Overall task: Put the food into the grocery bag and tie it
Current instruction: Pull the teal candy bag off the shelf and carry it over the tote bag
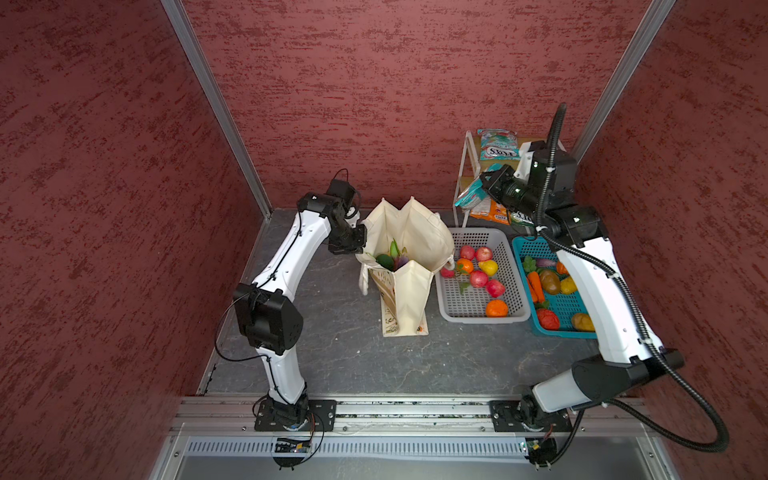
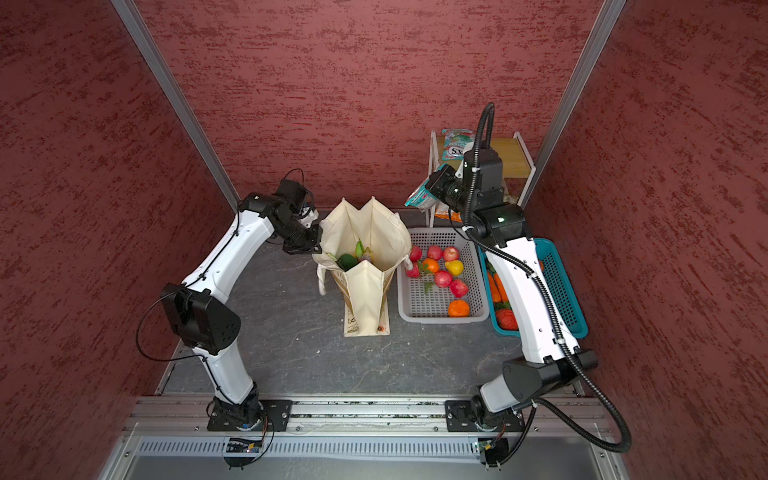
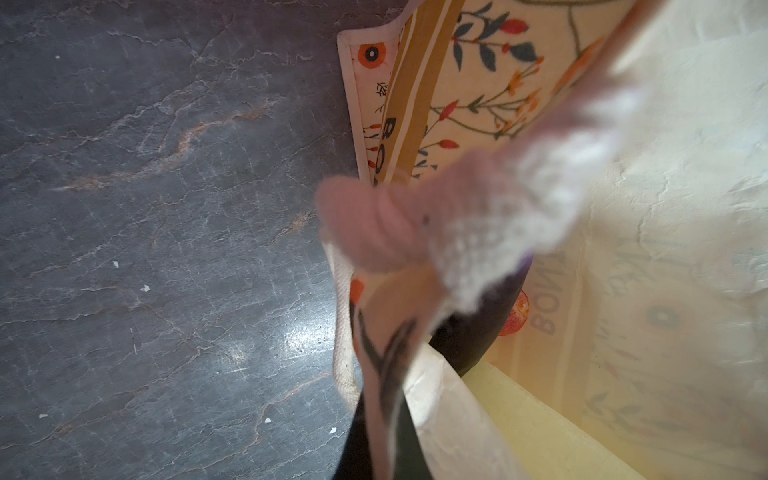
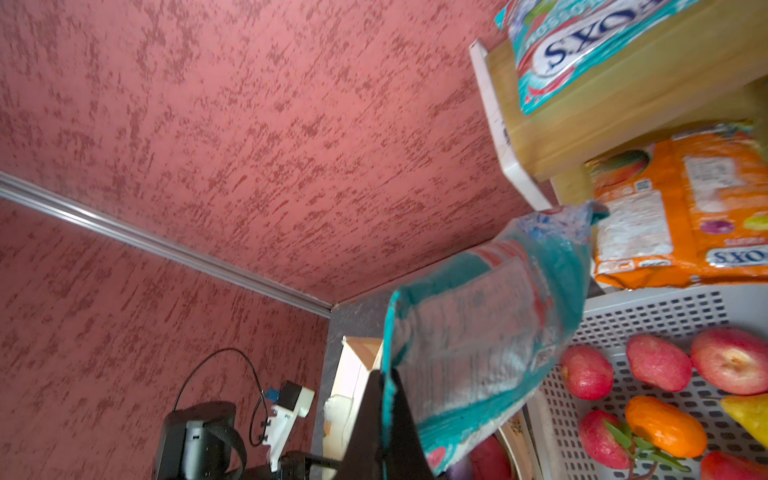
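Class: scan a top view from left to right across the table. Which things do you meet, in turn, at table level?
left gripper → grocery bag → grey basket → blue basket. The shelf and its packets are left out because they overlap the baskets.

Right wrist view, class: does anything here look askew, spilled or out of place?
The teal packet hangs askew: the right gripper is shut on one edge only, so its body sags away at a tilt. A second teal packet overhangs the edge of the top shelf. Nothing looks spilled or torn.
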